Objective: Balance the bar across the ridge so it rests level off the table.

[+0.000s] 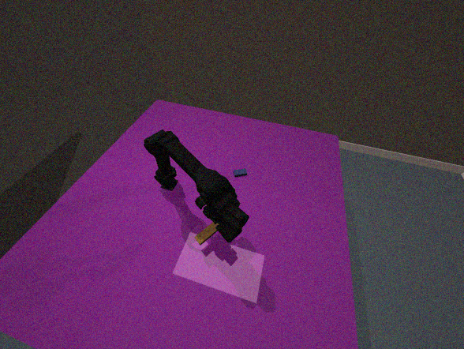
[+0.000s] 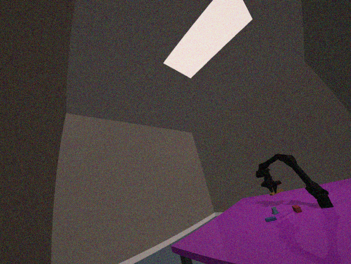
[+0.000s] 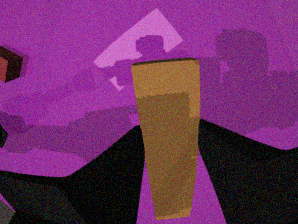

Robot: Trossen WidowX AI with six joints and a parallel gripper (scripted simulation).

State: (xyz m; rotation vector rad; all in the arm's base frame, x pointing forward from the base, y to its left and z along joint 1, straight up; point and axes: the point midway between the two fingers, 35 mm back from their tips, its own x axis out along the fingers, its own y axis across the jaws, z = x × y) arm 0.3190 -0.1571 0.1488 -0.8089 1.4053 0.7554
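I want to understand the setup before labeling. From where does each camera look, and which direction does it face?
Top: high above the purple table, looking down; whole arm shows.
Exterior: low beside the table, facing across it; arm small.
Wrist: on the arm, looking along the end effector; both fingers show.
Top and wrist share the orange bar, held in the end effector, and the pale patch.
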